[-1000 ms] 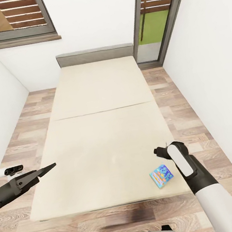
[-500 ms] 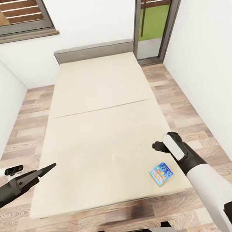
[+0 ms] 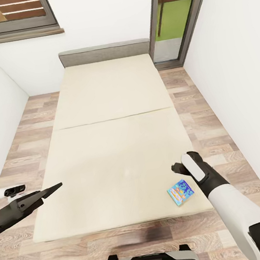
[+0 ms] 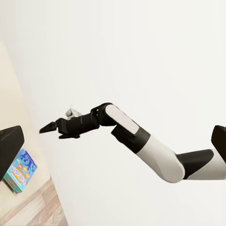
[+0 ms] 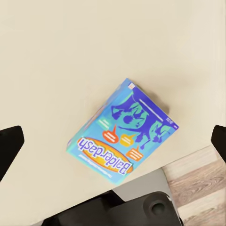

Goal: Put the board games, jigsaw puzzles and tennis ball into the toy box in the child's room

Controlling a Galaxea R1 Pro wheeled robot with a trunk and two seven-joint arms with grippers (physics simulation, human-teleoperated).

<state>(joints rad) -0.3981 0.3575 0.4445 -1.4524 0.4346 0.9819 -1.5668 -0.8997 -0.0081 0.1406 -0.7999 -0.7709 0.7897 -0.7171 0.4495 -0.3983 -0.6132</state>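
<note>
Hovering spread-jawed over one board game lying on the bed, the right gripper is holding nothing yet; left gripper's state is unclear.

A small bedroom in a home: a bare cream bed with a grey headboard, plank floor, white walls, a window and glass door.
</note>
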